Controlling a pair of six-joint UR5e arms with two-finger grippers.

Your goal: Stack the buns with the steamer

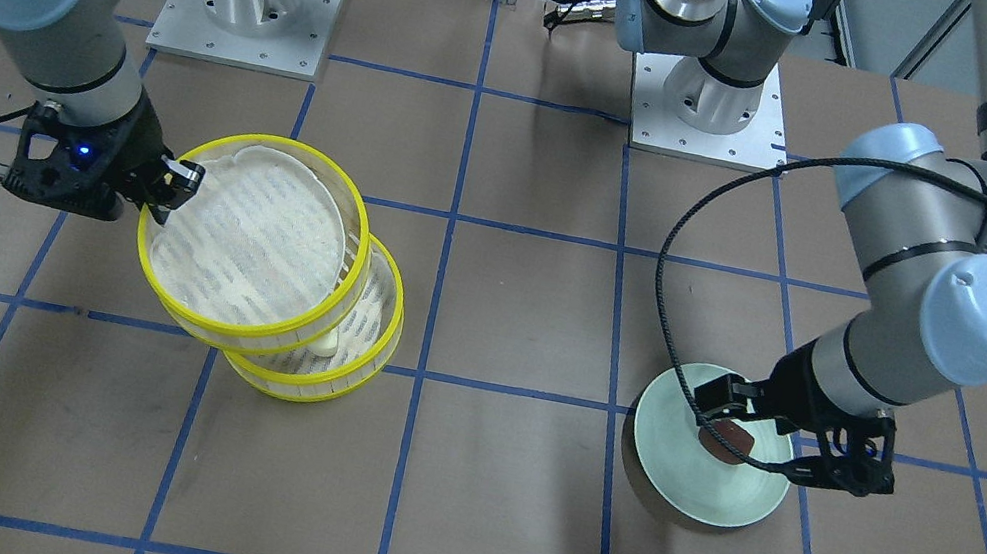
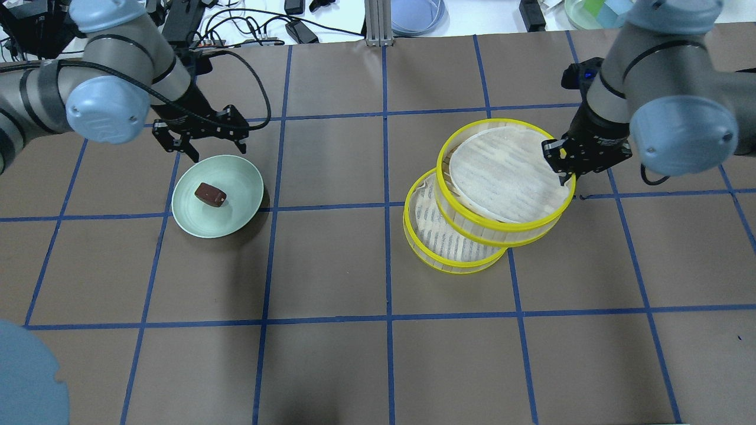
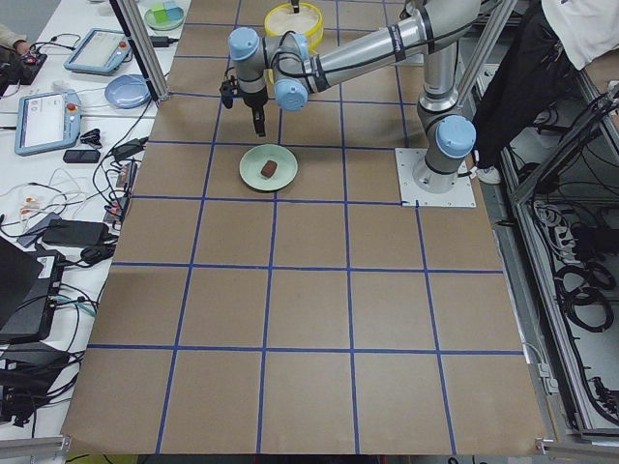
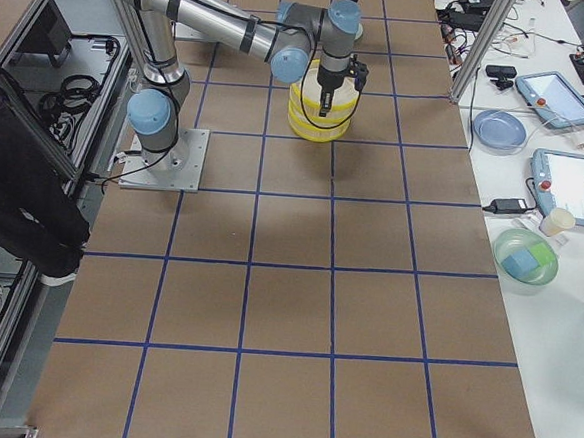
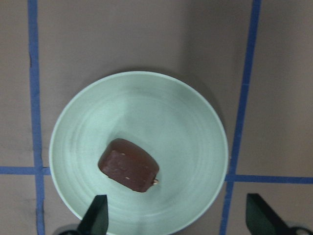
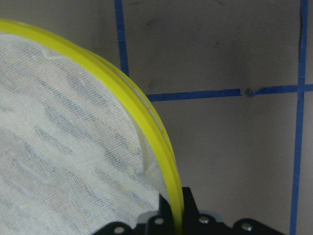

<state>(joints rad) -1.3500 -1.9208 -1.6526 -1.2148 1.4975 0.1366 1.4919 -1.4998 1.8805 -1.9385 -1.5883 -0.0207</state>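
A dark reddish-brown bun (image 2: 210, 194) lies on the pale green plate (image 2: 236, 177). My left gripper (image 2: 201, 140) is open and empty well above the plate; in the left wrist view the bun shows higher up than its fingertips (image 5: 98, 215). My right gripper (image 2: 566, 168) is shut on the rim of the upper yellow steamer tray (image 2: 502, 225). It holds this tray tilted and offset over the lower steamer tray (image 2: 455, 268). The cream-white bun (image 1: 326, 344) peeks out inside the lower tray (image 1: 311, 392), under the upper tray (image 1: 239, 339).
The brown table is marked with a blue tape grid. Both arm bases (image 1: 244, 20) (image 1: 710, 112) stand at the robot's side of the table. Cables and a blue dish (image 2: 416, 15) lie beyond the far edge.
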